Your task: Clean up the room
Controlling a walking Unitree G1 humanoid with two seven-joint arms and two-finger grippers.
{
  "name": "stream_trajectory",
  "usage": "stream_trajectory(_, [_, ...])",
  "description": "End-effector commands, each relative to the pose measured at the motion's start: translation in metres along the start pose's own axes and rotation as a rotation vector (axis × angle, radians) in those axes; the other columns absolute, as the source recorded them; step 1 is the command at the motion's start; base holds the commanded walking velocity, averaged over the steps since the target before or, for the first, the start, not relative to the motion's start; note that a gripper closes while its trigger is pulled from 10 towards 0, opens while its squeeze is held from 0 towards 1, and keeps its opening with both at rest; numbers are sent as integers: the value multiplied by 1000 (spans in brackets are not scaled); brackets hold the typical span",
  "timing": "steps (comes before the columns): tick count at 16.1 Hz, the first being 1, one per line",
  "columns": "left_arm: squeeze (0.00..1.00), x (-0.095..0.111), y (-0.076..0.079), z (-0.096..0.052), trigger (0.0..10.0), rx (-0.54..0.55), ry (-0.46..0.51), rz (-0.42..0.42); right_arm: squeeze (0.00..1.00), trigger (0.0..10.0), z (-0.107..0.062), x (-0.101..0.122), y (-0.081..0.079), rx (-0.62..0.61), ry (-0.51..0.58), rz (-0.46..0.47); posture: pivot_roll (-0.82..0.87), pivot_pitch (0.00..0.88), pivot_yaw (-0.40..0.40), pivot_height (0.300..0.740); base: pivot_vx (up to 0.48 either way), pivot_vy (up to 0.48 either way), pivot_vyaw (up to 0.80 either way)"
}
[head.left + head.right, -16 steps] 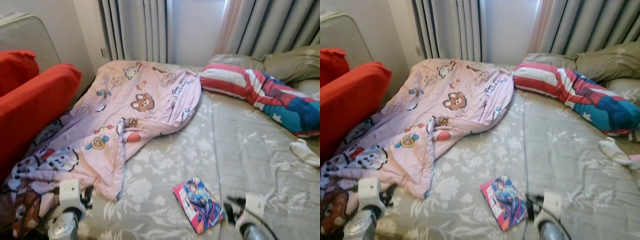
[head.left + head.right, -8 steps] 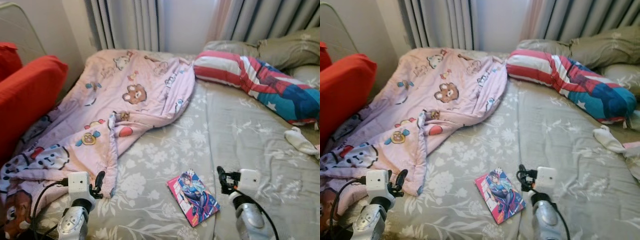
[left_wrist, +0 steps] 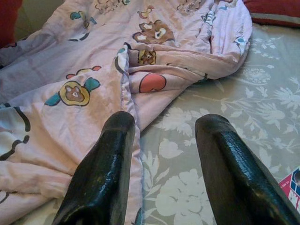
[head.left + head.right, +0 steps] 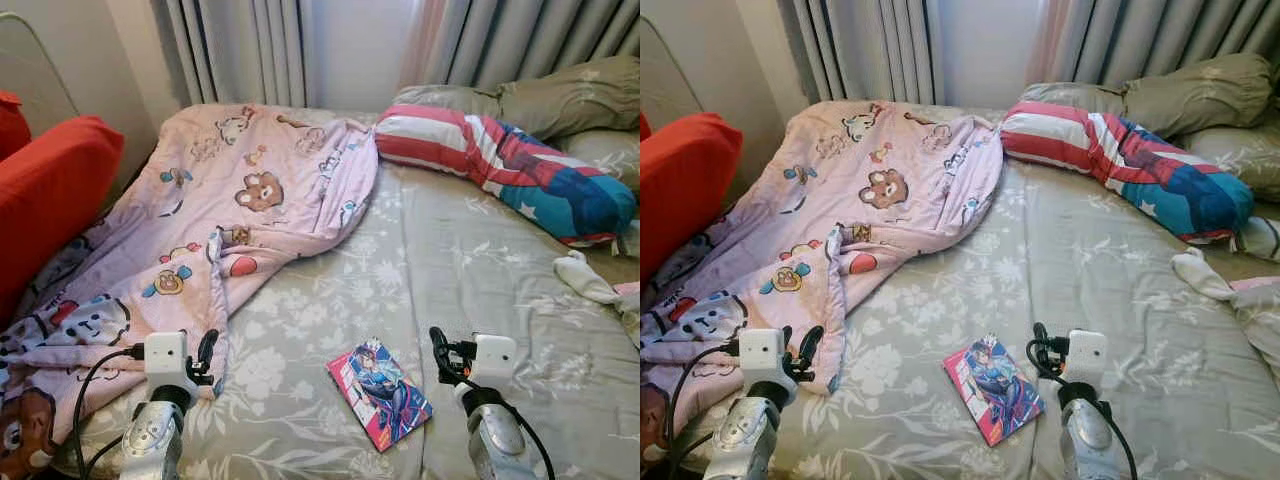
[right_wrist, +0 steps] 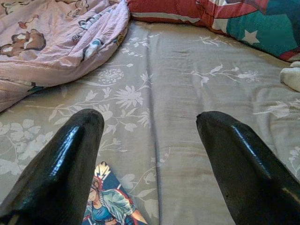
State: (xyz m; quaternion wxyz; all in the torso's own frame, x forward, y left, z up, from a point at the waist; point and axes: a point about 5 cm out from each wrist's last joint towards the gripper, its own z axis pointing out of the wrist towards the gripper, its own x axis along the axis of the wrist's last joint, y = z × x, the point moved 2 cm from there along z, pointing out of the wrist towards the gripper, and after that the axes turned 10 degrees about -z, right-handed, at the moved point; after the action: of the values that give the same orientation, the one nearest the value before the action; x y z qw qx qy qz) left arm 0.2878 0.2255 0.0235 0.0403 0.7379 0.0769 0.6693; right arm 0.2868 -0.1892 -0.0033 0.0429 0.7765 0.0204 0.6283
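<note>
Bed (image 4: 480, 250) cleanup looks barely begun: crumpled pink blanket (image 4: 230, 210), comic book (image 4: 380, 395) and white sock (image 4: 585, 280) remain, left claw (image 3: 161, 159) and right claw (image 5: 150, 154) spread empty.

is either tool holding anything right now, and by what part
Nothing is held. The left tool is open over the edge of the pink blanket, and the right tool is open above the bed beside the book.

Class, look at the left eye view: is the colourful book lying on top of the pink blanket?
No. The book lies flat on the grey flowered bedsheet, apart from the pink blanket, which is spread further to the left.
</note>
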Motion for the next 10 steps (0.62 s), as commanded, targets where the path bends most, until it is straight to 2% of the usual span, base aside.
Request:
stream_trajectory(1, [0, 1, -2, -1, 10000, 3, 3, -11, 0, 10000, -1, -5, -6, 32, -28, 8, 152, 81, -26, 740, 0, 0, 0])
stream_trajectory(6, [0, -1, 4, -3, 10000, -21, -2, -14, 0, 10000, -4, -12, -13, 74, -63, 11, 157, 61, -24, 696, 0, 0, 0])
stream_trajectory(10, [0, -1, 7, -3, 10000, -34, -6, -15, 0, 10000, -4, -13, -9, 67, -69, 16, 160, 53, -20, 692, 0, 0, 0])
